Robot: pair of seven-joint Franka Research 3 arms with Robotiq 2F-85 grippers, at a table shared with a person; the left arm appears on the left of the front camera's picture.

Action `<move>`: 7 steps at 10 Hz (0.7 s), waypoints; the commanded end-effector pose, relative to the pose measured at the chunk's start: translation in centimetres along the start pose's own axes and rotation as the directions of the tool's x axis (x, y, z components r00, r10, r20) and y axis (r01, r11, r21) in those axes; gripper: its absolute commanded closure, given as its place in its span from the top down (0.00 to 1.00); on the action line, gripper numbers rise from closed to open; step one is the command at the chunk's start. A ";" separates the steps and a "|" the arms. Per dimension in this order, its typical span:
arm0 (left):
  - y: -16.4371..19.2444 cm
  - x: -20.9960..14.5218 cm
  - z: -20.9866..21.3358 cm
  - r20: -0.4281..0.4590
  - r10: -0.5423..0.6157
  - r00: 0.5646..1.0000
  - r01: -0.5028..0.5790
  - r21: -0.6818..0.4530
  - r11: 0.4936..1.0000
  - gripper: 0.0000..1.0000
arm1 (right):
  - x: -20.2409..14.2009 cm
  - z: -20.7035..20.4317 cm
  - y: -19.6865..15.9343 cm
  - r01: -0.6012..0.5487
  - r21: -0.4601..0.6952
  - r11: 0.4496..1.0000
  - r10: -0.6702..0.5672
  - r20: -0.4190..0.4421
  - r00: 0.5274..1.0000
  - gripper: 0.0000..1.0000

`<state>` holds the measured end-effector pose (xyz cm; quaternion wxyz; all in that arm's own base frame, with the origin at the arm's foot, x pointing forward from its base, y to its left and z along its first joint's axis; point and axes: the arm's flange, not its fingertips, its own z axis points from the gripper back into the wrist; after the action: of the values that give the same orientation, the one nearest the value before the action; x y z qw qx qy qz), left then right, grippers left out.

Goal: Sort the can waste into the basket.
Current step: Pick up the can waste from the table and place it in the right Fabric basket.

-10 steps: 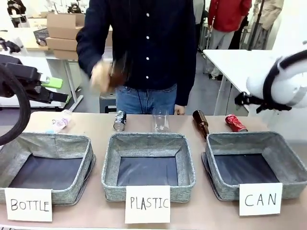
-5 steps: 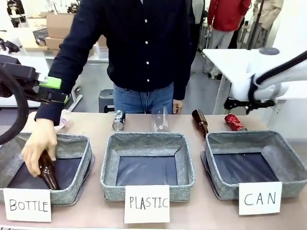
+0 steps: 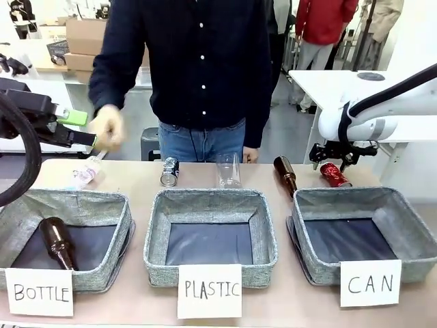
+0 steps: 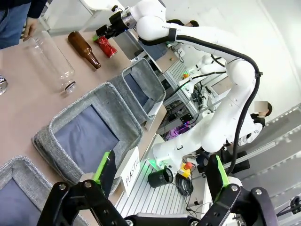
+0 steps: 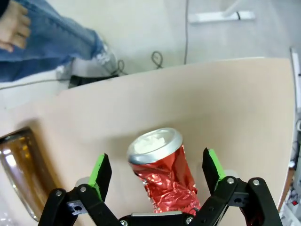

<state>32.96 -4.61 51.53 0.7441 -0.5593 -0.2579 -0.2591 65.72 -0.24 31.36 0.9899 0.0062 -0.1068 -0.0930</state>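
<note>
The crumpled red can (image 5: pixel 163 176), thin shiny metal with a round silver rim, lies on the table between the spread fingers of the right gripper (image 3: pixel 334 162), which has just dropped around it. A grab looks imminent. The grey woven basket (image 3: pixel 355 197) sits just nearside of that gripper. The left gripper (image 4: pixel 161 162) hangs agape, empty.

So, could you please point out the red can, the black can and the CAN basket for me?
red can (image 5: pixel 162 173): right wrist view, on its crumpled red side.
black can (image 3: pixel 169 171): front view, on the middle of its body.
CAN basket (image 3: pixel 318 268): front view, on its grey front wall, left of the sign.
</note>
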 end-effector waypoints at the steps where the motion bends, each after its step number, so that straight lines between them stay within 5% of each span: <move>1: 0.0 0.1 -0.1 0.014 -0.024 1.000 0.025 -0.016 1.000 1.00 | 0.8 -0.3 -0.1 -0.025 0.004 1.000 0.025 -0.025 0.999 1.00; 3: 0.0 0.1 -0.1 0.014 -0.024 1.000 0.025 -0.016 1.000 1.00 | 0.7 -0.3 0.0 -0.027 0.005 1.000 0.027 -0.023 0.999 1.00; 4: 0.0 0.1 -0.1 0.014 -0.024 1.000 0.025 -0.016 1.000 1.00 | 0.5 0.0 0.1 -0.033 0.007 0.999 0.033 -0.003 0.999 0.40; 5: 0.0 0.1 -0.1 0.014 -0.024 1.000 0.025 -0.016 1.000 1.00 | 0.3 0.3 0.1 -0.031 0.024 0.999 0.031 0.002 1.000 0.40; 6: 0.0 0.1 -0.1 0.014 -0.024 1.000 0.025 -0.016 1.000 1.00 | 0.4 0.3 -0.1 -0.018 0.020 1.000 0.017 0.006 1.000 0.00; 7: 0.0 0.1 -0.1 0.014 -0.024 1.000 0.025 -0.016 1.000 1.00 | 0.2 0.5 0.0 -0.024 0.026 0.999 0.024 0.018 1.000 0.35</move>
<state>32.95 -4.59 51.54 0.7438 -0.5595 -0.2580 -0.2593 65.99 -0.14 31.51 0.9905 0.0074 -0.1070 -0.0862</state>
